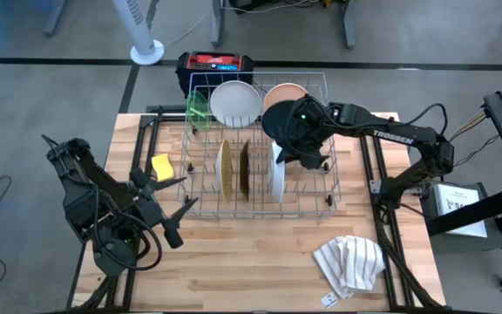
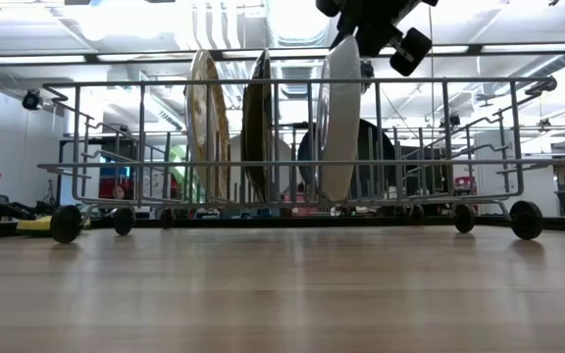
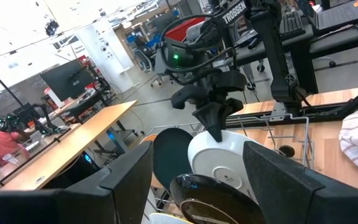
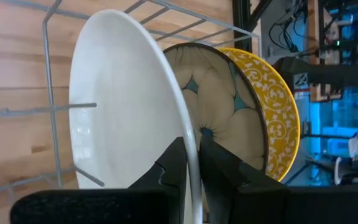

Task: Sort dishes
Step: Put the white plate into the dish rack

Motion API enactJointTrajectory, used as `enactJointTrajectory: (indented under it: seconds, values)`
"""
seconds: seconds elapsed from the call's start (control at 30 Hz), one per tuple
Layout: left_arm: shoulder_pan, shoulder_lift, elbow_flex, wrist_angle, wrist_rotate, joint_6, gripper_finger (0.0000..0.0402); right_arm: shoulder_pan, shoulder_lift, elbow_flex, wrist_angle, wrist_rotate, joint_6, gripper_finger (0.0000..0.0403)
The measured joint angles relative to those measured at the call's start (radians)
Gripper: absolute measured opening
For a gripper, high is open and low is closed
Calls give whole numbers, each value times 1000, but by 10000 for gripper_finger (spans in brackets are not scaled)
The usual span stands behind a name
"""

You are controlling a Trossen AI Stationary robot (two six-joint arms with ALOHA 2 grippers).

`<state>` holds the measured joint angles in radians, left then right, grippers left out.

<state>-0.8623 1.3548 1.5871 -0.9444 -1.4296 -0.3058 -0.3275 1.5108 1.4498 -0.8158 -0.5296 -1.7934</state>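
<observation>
A wire dish rack (image 1: 321,187) holds three plates on edge: a yellow one (image 1: 223,167), a brown-rimmed one (image 1: 245,167) and a white plate (image 1: 277,174). At the rack's far end are a white bowl (image 1: 234,102), a peach bowl (image 1: 284,92) and a lime-green dish (image 1: 197,109); a black dish (image 3: 171,155) stands behind the white plate. My right gripper (image 4: 191,168) sits over the white plate's top, shut on its rim. My left gripper (image 1: 177,218) hovers open near the rack's left near corner, holding nothing. My right gripper has the white plate's top rim (image 4: 190,146) between its two fingers (image 4: 173,168), one on each face. The fingers come slanting down from above. The plate stands upright in the rack (image 2: 339,118), its lower edge down among the rack's wires.
A yellow sponge (image 1: 161,166) lies left of the rack. A crumpled white striped cloth (image 1: 349,262) lies at the near right. A red-and-black box (image 1: 216,65) sits beyond the table's far edge. Bare wood stretches along the near side.
</observation>
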Motion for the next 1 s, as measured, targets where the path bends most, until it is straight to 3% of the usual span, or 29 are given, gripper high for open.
enactJointTrajectory:
  seconds: [0.3, 0.67, 1.0]
  values:
    - [0, 0, 0, 0, 0, -3, 238, 0, 1, 0, 17, 0, 175, 67]
    - [0, 0, 0, 0, 0, -18, 238, 0, 1, 0, 28, 1, 251, 132]
    - [0, 0, 0, 0, 0, -18, 238, 0, 1, 1, 21, 5, 251, 126]
